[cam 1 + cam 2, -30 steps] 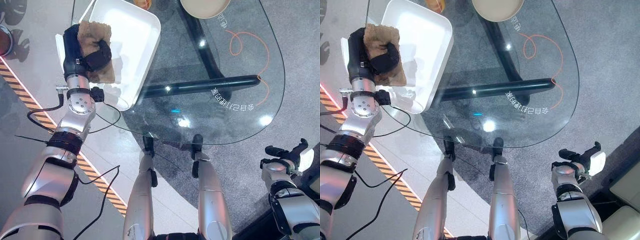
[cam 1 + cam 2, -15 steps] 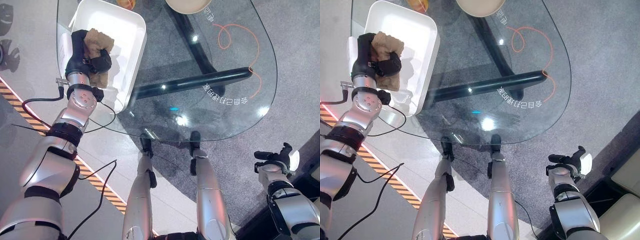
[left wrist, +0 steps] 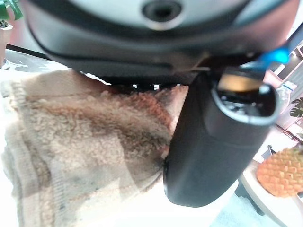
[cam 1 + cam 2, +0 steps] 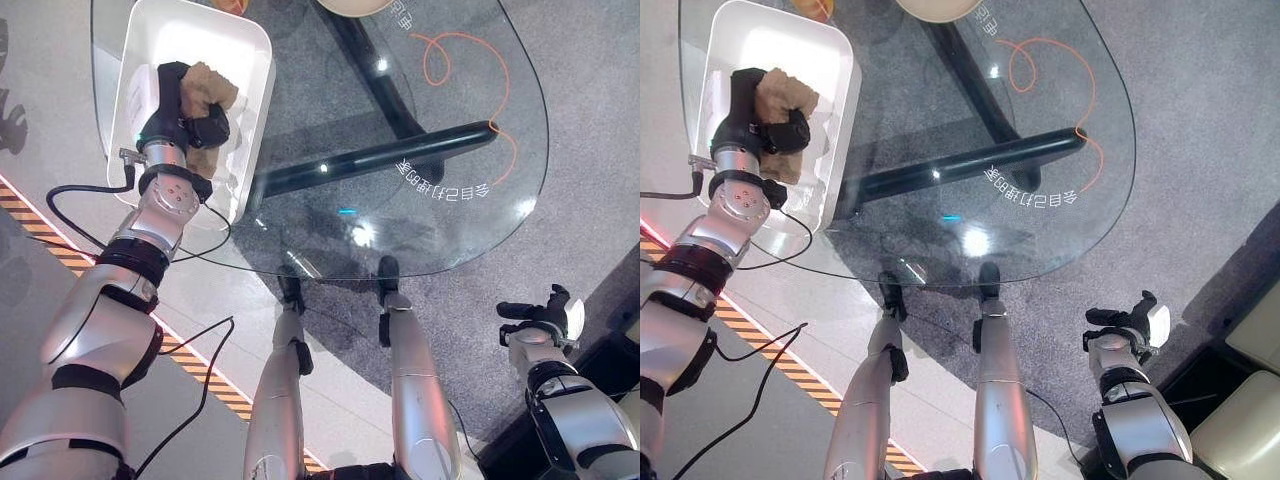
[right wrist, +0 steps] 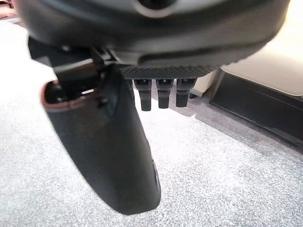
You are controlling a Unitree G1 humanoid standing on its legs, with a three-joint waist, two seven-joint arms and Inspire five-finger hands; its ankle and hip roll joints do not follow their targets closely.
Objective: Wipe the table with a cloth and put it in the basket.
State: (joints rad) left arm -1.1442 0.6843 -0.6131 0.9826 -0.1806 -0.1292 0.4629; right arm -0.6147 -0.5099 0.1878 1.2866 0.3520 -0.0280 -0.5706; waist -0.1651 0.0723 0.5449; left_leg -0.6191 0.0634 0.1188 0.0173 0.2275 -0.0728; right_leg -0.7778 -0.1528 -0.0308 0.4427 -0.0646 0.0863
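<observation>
We look down on a clear glass table (image 4: 440,210) with a rounded edge, and through its top we see a dark tubular leg frame (image 4: 370,165) and the grey carpet (image 4: 590,150) beneath. An orange looping line and some lettering are printed on the glass near its right side. At the left end of the table rests a white rectangular basket (image 4: 245,120), one of its near corners reaching to the table's edge. At the far edge of the table we make out part of a round beige dish (image 4: 350,6), and beside the basket's far corner a small orange object (image 4: 815,8) too cut off to identify.
</observation>
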